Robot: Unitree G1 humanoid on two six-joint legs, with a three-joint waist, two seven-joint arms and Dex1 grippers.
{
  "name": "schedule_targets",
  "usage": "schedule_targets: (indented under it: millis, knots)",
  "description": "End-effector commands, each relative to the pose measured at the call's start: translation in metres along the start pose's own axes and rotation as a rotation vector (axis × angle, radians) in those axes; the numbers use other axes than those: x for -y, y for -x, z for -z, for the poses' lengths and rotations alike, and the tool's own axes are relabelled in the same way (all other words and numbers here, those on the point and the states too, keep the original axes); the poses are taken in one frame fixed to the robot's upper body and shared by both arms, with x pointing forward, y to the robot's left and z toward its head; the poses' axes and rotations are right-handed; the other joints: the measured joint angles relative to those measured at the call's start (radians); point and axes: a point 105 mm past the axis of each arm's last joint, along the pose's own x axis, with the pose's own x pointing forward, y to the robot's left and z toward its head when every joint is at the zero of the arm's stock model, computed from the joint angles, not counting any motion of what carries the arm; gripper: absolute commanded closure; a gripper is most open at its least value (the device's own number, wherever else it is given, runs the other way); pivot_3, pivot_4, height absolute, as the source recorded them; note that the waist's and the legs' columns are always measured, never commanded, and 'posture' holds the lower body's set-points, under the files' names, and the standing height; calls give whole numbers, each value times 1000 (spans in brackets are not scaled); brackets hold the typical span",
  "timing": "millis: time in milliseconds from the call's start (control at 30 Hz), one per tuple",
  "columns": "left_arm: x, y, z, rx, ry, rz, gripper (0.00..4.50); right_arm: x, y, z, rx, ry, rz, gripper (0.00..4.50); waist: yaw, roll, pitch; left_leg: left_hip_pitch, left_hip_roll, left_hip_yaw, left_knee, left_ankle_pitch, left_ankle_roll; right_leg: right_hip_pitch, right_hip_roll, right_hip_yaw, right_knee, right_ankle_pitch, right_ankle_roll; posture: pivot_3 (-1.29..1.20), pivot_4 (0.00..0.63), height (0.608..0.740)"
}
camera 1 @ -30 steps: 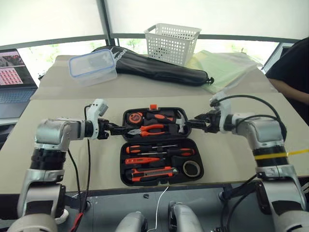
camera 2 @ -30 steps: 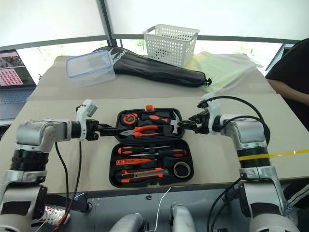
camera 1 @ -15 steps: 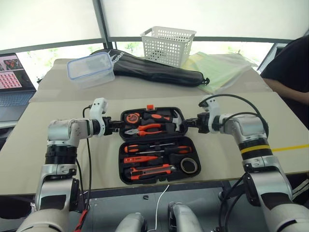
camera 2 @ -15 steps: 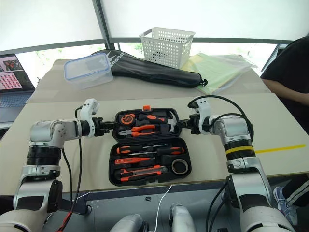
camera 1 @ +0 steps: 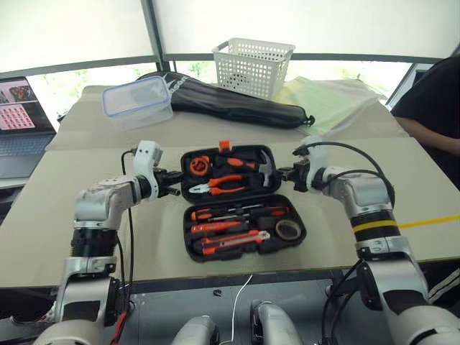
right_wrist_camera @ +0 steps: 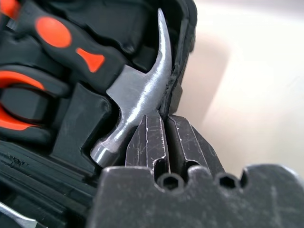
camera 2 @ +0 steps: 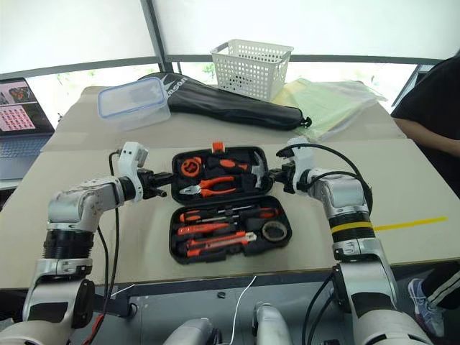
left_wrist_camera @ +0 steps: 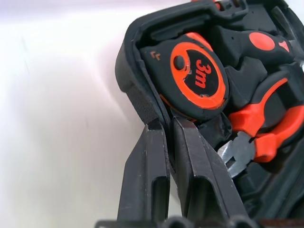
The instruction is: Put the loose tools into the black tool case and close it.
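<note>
Black plastic, the tool case (camera 1: 241, 201) lies open between your two claws on the tan table (camera 1: 43, 208), its far half tipped up off the surface. Your left claw (camera 1: 173, 191) is pinched tight on that half's left rim beside the tape measure (left_wrist_camera: 199, 78); your right claw (camera 1: 283, 174) is clamped on the right rim by the hammer (right_wrist_camera: 137, 90). Both screwdrivers (camera 1: 241, 213) and the utility knife (camera 1: 233, 243) sit in the near half. Bare table flanks the case left and right; a long black bag (camera 1: 230, 106) and white basket (camera 1: 253, 66) lie well beyond.
</note>
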Motion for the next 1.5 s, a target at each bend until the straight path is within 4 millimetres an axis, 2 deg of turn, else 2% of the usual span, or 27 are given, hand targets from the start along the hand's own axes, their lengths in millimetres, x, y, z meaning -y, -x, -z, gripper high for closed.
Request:
schedule_targets:
  millis: [33,133,233,400,467,567,600,633,667,700,767,833,867,900,967,1033,1100,1167,1200,1267,1300,1433,1500]
  knots:
    - [20,6,-40,207,-266,35,4477,1,19,-44,252,192,88,4500,-4,0,0,-3,0,0,0,0,0,-4,0,0,0,0,0,0,150,740]
    - [25,12,-35,241,-367,13,4477,-2,27,-30,297,268,134,4500,-10,0,0,-8,-1,1,1,0,0,-11,0,0,1,0,0,0,150,740]
    - [29,23,-20,260,-483,-23,4477,-3,38,-8,332,324,194,4500,-10,0,0,-7,-1,2,1,0,0,-11,0,-1,0,0,0,0,150,740]
    - [26,38,-8,294,-574,-123,4477,-5,51,14,359,457,233,4500,-4,0,0,-4,-2,3,1,0,0,-7,0,1,-1,0,0,0,150,740]
    - [28,46,-1,301,-623,-151,4477,-6,57,28,359,503,242,4500,-2,0,0,0,-1,2,1,0,0,-2,1,3,-1,0,0,0,150,740]
    - [25,58,15,262,-578,-180,4477,-13,73,47,341,540,193,4500,-1,0,0,14,0,2,-9,0,1,9,1,5,-5,-1,0,0,150,740]
    - [25,63,18,254,-556,-183,4128,-14,80,49,345,533,178,4500,-1,0,0,16,0,2,-12,0,1,12,1,6,-7,-1,1,0,150,740]
    - [27,66,20,248,-540,-180,3750,-16,86,49,350,532,163,4128,-1,0,0,18,1,2,-13,0,1,13,2,6,-7,-2,1,0,150,740]
    - [28,70,22,239,-536,-178,3579,-17,93,49,348,542,153,3740,-1,0,0,19,2,2,-14,-1,1,13,2,6,-7,-2,1,0,150,740]
    - [28,74,24,225,-535,-175,3252,-18,99,50,339,554,144,3534,0,0,0,19,2,2,-14,-1,1,14,3,6,-7,-3,1,0,150,740]
    - [23,86,23,195,-493,-187,2414,-20,118,46,321,527,102,2764,0,0,0,17,2,2,-14,-1,2,12,3,6,-7,-3,1,0,150,740]
    - [19,104,20,152,-409,-153,1581,-26,140,47,251,483,-19,2040,2,1,0,15,2,2,-13,-1,2,10,3,6,-8,-3,1,0,150,740]
    - [16,114,19,120,-367,-121,1352,-31,150,50,199,453,-92,2035,2,0,0,14,2,2,-13,-1,2,9,3,6,-8,-3,1,0,150,740]
    - [14,122,18,88,-332,-87,880,-35,159,53,154,418,-155,2035,2,0,0,14,2,2,-13,-1,2,9,3,6,-8,-3,1,0,150,740]
    - [7,131,19,8,-312,-24,880,-46,172,59,80,376,-275,2035,2,0,0,16,3,2,-14,-1,3,12,4,5,-9,-3,1,0,150,740]
    - [-6,127,19,-50,-364,5,880,-56,177,65,23,352,-363,2035,4,1,1,19,4,1,-14,-2,4,15,4,2,-10,-6,4,0,150,740]
    - [-21,110,20,-88,-418,30,791,-67,175,74,-26,336,-443,2559,11,1,1,25,4,1,-15,-4,8,23,4,1,-13,-9,10,0,150,740]
    - [-32,89,17,-99,-488,39,1311,-79,172,82,-57,349,-516,3035,24,1,1,25,2,2,-15,-7,13,24,5,-1,-15,-9,11,0,150,740]
    - [-35,81,17,-107,-502,50,1425,-82,171,84,-65,357,-538,3389,29,1,1,25,2,2,-14,-6,11,26,4,-1,-15,-9,11,0,150,740]
    - [-32,50,16,-120,-575,112,2314,-95,163,89,-82,374,-605,4193,31,0,1,25,2,2,-14,-4,8,24,3,0,-15,-8,10,0,150,740]
    - [-29,35,15,-128,-606,147,2615,-100,159,91,-88,380,-629,4498,32,0,1,24,1,2,-14,-4,8,23,2,0,-15,-6,7,0,150,740]
    - [-7,-11,14,-113,-718,262,3977,-111,139,95,-94,434,-688,4500,31,-1,1,19,0,2,-12,-4,8,19,1,-2,-16,-3,5,0,150,740]
    - [4,-26,14,-101,-742,306,4459,-111,128,94,-88,451,-690,4500,24,-3,1,17,0,2,-11,-4,8,18,2,-3,-17,-3,5,0,150,740]
